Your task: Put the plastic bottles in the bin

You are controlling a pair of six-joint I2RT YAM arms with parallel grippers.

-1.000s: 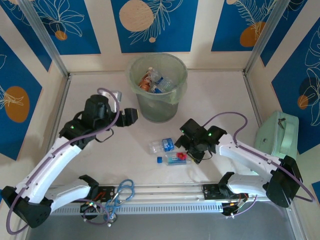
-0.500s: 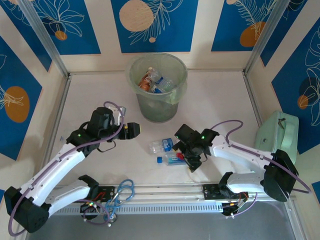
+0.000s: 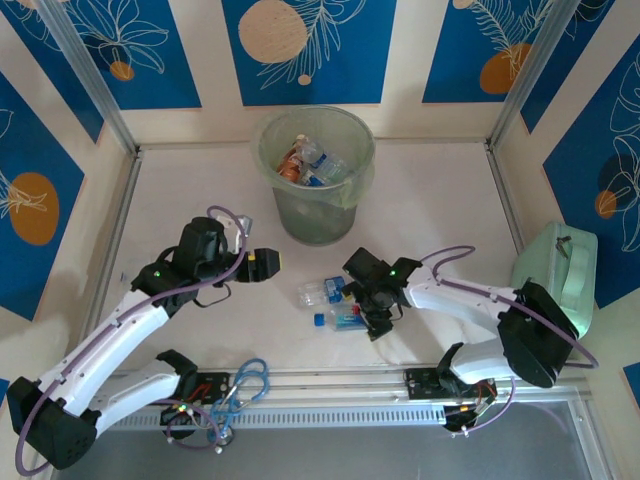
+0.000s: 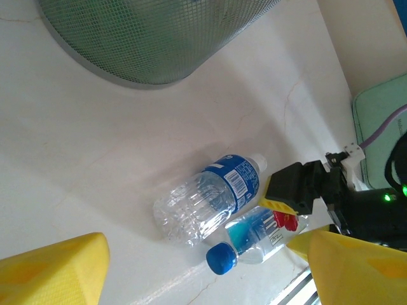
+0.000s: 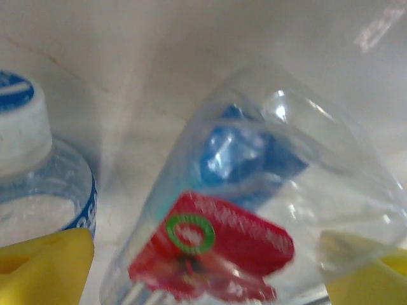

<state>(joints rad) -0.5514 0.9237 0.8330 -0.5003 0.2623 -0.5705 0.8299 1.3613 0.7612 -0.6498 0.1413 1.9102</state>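
Your right fingers (image 5: 44, 260) have slid left and stand open astride the red-labelled bottle (image 5: 210, 254) near the white table (image 3: 440, 200) front edge. Your left fingers (image 4: 51, 270) hang open nearby. The bin (image 3: 315, 215) sits toward the back edge, below blue-panelled walls (image 3: 310, 50).

Between the matt yellow right fingers (image 5: 39, 270) lies the red-label bottle (image 5: 254, 190), clear glossy plastic with a shiny printed film label. Just beside them, the blue-label bottle (image 4: 203, 200) is ribbed clear plastic, also glossy. The table (image 3: 430, 200) looks smooth, matt white. Ahead of the left hand, the bin (image 4: 159, 38) is fine wire mesh with a translucent plastic liner.
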